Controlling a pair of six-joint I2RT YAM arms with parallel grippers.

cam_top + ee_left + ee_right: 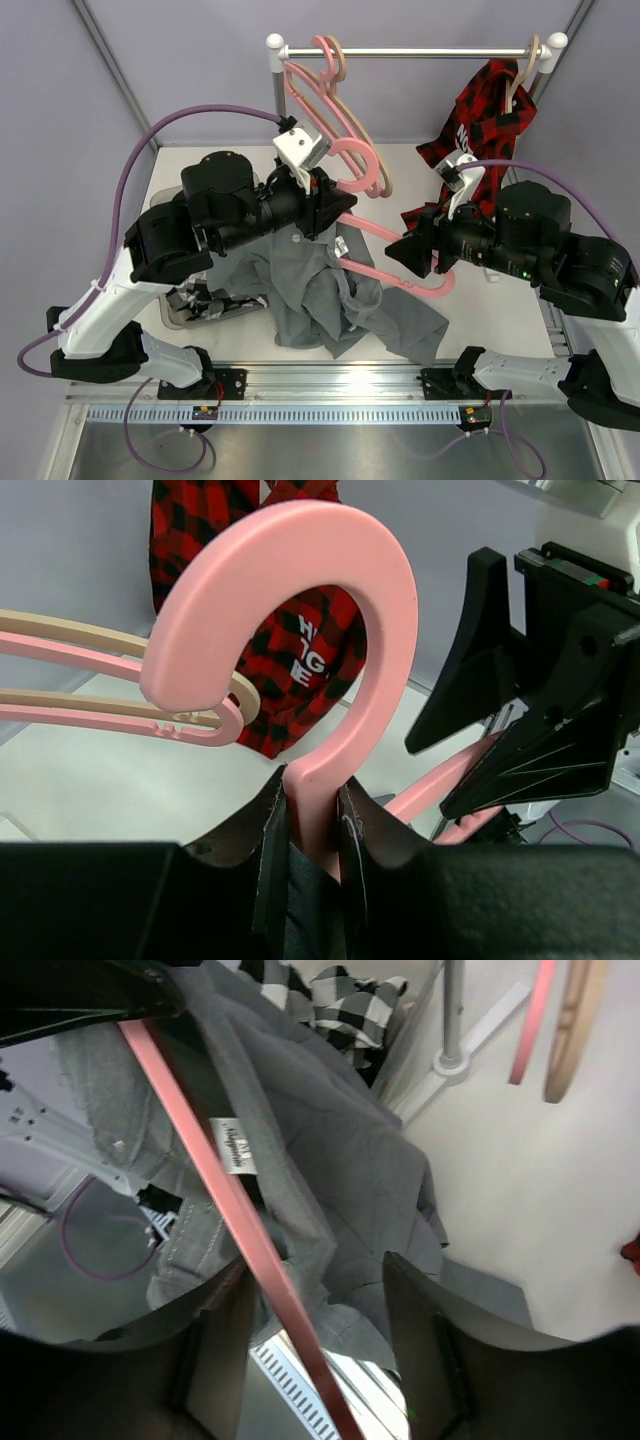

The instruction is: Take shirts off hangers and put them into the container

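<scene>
My left gripper [338, 205] is shut on the neck of a pink hanger [380, 610], just below its hook, and holds it above the table. A grey shirt [330, 295] still hangs from this hanger [420, 280] and sags onto the table. My right gripper [402, 250] stands open, its jaws on either side of the hanger's pink arm [230, 1220], which lies close to the left finger, with the grey shirt [330, 1160] behind. A red-and-black plaid shirt [485, 120] hangs on a tan hanger at the rail's right end. The container [172, 312] sits under my left arm and holds a black-and-white plaid shirt [350, 1000].
A metal rail [420, 50] with white ends spans the back on an upright post [452, 1020]. Bare pink and tan hangers [345, 110] hang at its left end, close to my left wrist. Grey walls enclose the table, and a metal track runs along the near edge.
</scene>
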